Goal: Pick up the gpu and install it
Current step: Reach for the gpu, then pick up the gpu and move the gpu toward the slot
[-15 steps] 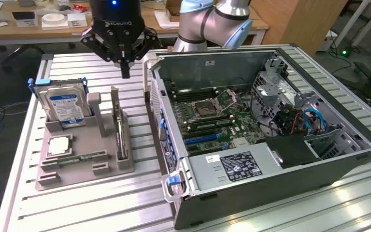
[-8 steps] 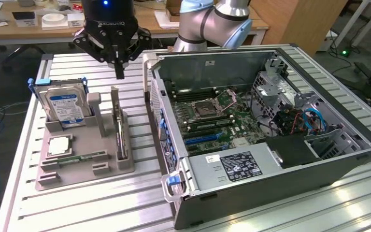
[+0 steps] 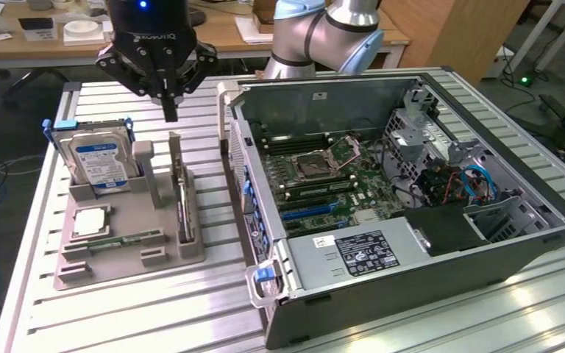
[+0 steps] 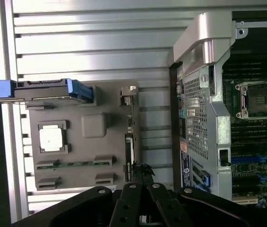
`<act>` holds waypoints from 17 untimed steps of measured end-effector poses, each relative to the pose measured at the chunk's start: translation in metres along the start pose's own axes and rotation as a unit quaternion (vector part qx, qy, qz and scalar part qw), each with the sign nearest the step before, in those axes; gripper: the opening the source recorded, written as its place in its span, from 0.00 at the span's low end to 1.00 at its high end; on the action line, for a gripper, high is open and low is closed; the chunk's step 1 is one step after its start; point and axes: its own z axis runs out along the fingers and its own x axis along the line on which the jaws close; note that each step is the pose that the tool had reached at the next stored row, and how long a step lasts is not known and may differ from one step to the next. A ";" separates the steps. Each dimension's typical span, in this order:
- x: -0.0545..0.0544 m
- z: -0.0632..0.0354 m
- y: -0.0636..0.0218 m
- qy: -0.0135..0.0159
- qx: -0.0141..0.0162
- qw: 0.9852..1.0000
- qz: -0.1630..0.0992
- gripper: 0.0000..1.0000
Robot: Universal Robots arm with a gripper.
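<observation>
One black robot pincer (image 3: 170, 112) is hanging with its fingers pressed together and gripping nothing, poised well above the near end of the gpu (image 3: 180, 193), a thin dark circuit card with a tan edge strip. That card is standing on its long edge in a slot of the grey moulded parts holder (image 3: 115, 268), which is sitting on the ribbed aluminium desk (image 3: 145, 309). Beside the card, toward the exterior view's left, a boxy silver hard drive with a blue-and-white label (image 3: 100, 163) is standing upright in its own cradle. Nearer the holder's front, a square silver processor chip (image 3: 88, 220) is lying flat and a narrow green memory stick (image 3: 126, 239) is standing on its long edge. On the exterior view's right of the holder, the open dark computer case (image 3: 459, 272) is lying on its side, showing its green motherboard (image 3: 307, 187). Looking down from the wrist, the closed pincer (image 4: 140, 171) is lining up over one end of the card (image 4: 129, 142), seen edge-on. The holder (image 4: 93, 126) is sitting around the card, the hard drive (image 4: 43, 90) is standing apart from it, and the case's perforated metal wall (image 4: 199, 109) is close by.
</observation>
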 end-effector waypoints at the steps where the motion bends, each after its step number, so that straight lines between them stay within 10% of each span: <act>1: 0.002 0.0000 -0.0001 0.000 0.000 1.000 0.000 0.11; 17: 0.011 -0.0002 -0.0009 0.000 0.000 1.000 0.000 0.11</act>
